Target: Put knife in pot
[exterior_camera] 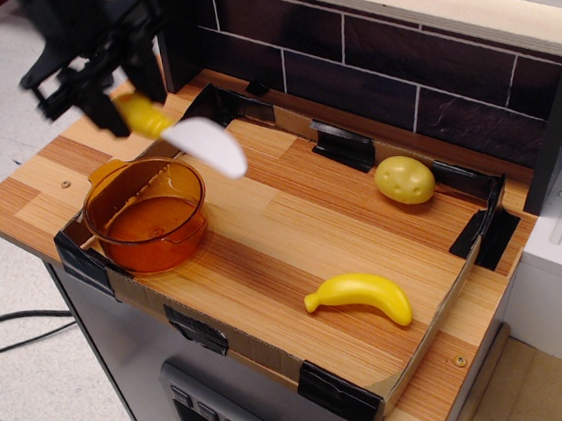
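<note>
My gripper (128,98) is shut on the yellow handle of the toy knife (182,130) and holds it in the air, above the far rim of the pot. The knife's white blade points right and down, past the pot's right edge. The translucent orange pot (147,215) stands empty at the left front corner of the wooden tray (284,240). The gripper and arm are blurred.
A yellow banana (360,296) lies near the tray's front right. A yellow potato-like toy (404,179) sits at the back right. Low cardboard walls with black tape corners (484,224) ring the tray. A dark tiled wall (367,71) runs behind.
</note>
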Robot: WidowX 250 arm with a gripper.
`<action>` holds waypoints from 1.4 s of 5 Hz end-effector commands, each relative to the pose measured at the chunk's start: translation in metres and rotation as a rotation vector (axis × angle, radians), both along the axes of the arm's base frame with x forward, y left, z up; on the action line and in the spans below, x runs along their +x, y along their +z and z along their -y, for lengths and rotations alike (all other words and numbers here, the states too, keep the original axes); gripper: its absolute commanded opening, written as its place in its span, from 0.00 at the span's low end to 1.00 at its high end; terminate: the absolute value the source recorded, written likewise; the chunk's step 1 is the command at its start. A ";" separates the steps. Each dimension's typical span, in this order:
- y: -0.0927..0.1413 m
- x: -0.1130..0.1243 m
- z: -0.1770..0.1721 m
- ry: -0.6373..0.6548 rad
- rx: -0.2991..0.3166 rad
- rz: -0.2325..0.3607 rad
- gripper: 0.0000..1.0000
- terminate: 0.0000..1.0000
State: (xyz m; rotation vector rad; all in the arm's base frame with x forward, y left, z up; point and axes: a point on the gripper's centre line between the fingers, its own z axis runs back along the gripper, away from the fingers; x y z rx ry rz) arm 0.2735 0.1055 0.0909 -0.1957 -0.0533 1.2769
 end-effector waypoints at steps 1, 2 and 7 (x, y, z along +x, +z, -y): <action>-0.016 -0.002 -0.016 -0.024 0.104 0.024 0.00 0.00; -0.025 -0.004 -0.014 -0.018 0.107 -0.013 0.00 0.00; 0.041 0.015 -0.013 0.015 0.021 0.053 1.00 0.00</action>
